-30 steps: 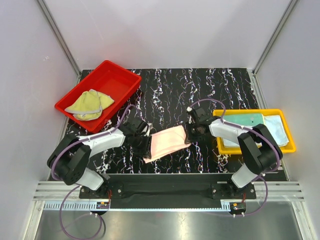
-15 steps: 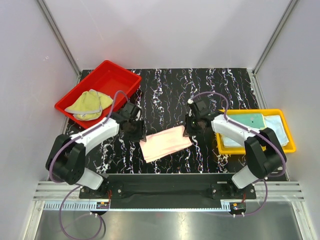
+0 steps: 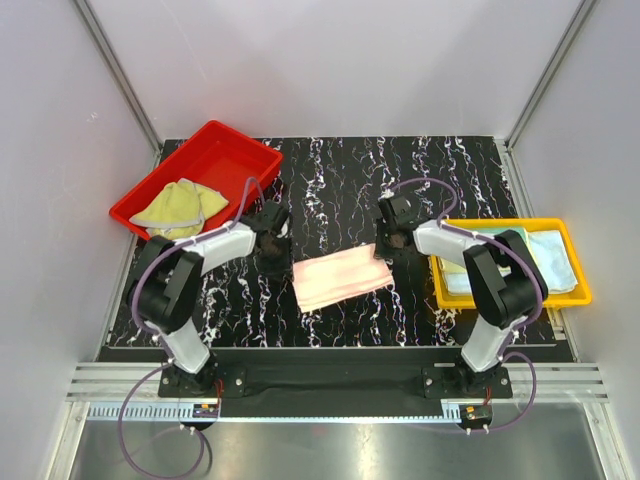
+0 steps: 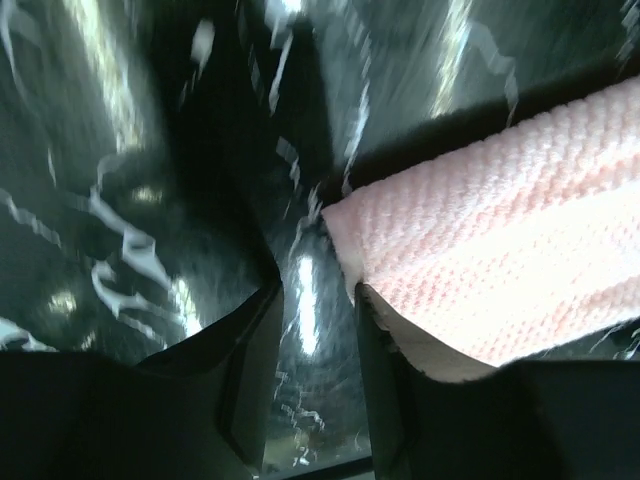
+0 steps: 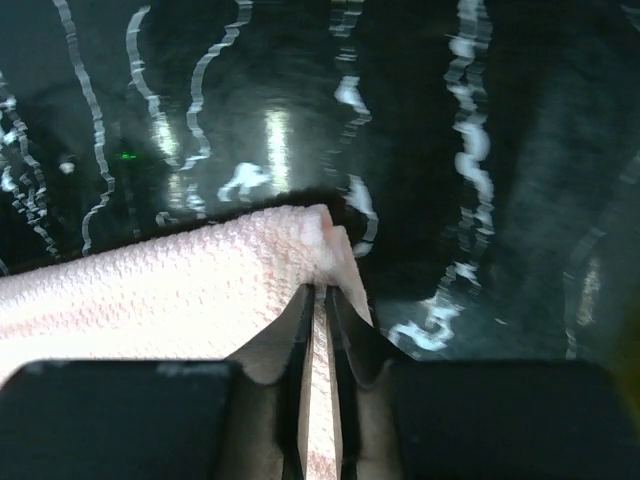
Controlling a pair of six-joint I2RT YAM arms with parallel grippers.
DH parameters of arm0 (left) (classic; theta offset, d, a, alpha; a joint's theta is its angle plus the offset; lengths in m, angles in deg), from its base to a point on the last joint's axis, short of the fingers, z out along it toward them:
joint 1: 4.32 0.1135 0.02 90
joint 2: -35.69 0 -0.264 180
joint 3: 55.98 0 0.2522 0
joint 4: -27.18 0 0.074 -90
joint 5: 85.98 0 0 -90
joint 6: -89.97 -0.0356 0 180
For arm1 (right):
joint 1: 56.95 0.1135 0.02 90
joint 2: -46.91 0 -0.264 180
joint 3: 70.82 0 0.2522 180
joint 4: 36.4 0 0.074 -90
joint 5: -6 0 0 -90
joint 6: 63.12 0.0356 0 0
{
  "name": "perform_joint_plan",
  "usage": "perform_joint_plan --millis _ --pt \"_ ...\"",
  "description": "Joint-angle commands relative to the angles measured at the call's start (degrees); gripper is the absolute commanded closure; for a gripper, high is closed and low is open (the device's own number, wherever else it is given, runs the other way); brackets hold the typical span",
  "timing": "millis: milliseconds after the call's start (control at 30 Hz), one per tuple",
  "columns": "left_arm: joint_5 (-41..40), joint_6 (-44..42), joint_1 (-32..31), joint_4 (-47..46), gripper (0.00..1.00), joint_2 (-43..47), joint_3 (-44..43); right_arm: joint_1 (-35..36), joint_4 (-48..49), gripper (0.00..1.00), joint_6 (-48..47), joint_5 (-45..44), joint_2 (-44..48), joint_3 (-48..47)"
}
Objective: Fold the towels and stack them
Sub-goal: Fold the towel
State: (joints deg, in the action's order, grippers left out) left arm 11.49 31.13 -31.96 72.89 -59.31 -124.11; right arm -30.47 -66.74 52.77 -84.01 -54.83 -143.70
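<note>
The pink towel [image 3: 340, 279] lay flat at the middle of the table [image 3: 420, 170], nearer its front edge. The right gripper [image 5: 319, 296] was clamped on the towel's far-right corner, with a thin fold of cloth pinched between its fingers. The left gripper [image 4: 318, 292] had its fingers apart over bare table, just beside the towel's left corner and holding nothing. A yellow-green towel [image 3: 180, 208] lay crumpled in the red tray [image 3: 228, 158] at the table's far-left corner. A teal towel [image 3: 495, 242] and a pale blue towel [image 3: 556, 256] lay in the yellow tray [image 3: 520, 298] at the table's right edge.
</note>
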Motion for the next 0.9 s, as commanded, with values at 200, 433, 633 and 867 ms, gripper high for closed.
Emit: perform_joint_plan --millis 200,433,633,867 --pt "-8.18 -7.42 0.66 9.18 0.59 -4.59 -21.83 -1.08 -9.15 0.68 2.16 1.75 10.06 -1.52" --pt "9.65 -2.88 -1.8 -0.02 0.58 5.17 -9.02 -1.08 -12.89 0.73 -0.58 15.97 13.75 -2.34" --pt "17.94 5.49 -2.77 -15.86 0.6 3.86 5.93 -1.34 -1.63 0.96 0.04 33.23 11.65 7.15" --pt "6.52 5.76 -2.77 -11.56 0.62 2.89 11.03 -4.94 4.36 1.0 1.09 28.41 7.08 16.83"
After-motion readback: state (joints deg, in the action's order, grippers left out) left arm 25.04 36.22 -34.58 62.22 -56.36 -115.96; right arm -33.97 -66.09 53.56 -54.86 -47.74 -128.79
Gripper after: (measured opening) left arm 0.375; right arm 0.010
